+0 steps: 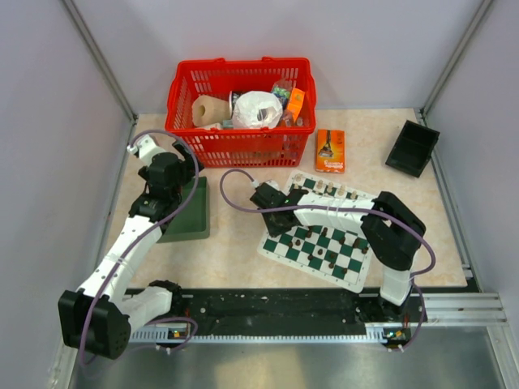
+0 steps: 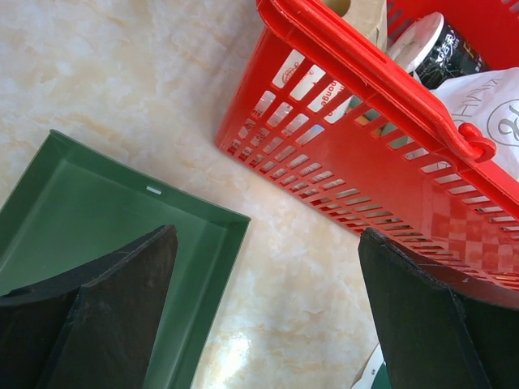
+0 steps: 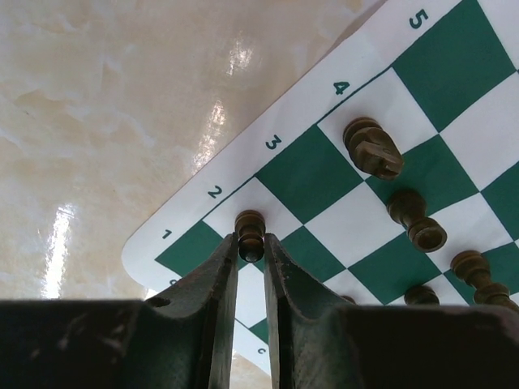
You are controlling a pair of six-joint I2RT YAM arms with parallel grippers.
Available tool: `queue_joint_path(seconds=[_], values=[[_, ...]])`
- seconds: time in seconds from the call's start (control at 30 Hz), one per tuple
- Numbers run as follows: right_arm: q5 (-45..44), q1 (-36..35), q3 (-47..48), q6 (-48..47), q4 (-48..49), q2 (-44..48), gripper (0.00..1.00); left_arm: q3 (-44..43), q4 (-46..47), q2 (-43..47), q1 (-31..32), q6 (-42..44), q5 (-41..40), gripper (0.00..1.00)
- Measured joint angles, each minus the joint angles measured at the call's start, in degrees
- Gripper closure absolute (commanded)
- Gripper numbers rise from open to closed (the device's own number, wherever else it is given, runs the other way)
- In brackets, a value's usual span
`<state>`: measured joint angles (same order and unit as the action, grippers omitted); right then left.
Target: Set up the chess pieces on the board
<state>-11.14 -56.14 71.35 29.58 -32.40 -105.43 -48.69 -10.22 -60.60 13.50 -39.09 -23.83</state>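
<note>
- Your right gripper (image 3: pixel 251 243) is pinching a dark pawn (image 3: pixel 250 231). Its fingers are almost together, with only the pawn between them.
- The pawn is sitting at the edge square beside the printed 2 on the board (image 1: pixel 280 245), on the side of the board facing the desk's left edge. The board is lying skewed in the right half of the desk, toward the near edge.
- The pawn is lying straight ahead of the fingertips, so you are not needing any sideways correction. Its long axis seems to be standing upright off the square, but the wrist view is foreshortening it, so take that as a judgement.
- The other dark pieces (image 3: pixel 418 220) are standing farther in on the board, apart from the fingers.
- Your left gripper (image 2: pixel 268 235) is hanging wide open and holding nothing. It is over the far corner of the tray (image 2: pixel 97 203), beside the basket (image 2: pixel 365 154), by the desk's left edge.
- The right arm is by far the nearer one to the board, so I am judging that the coming move belongs to it, along that upright axis.
</note>
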Motion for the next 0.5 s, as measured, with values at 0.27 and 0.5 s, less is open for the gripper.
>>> queue_joint_path(seconds=[0.27,0.5], values=[[-0.28,-0.02,0.00,-0.55,-0.07,0.15,0.61,0.00,0.00,0.00,-0.13,-0.02,0.24,0.01],[-0.55,-0.02,-0.46,-0.96,-0.09,7.69,0.56,0.00,0.00,0.00,-0.31,-0.02,0.48,0.01]])
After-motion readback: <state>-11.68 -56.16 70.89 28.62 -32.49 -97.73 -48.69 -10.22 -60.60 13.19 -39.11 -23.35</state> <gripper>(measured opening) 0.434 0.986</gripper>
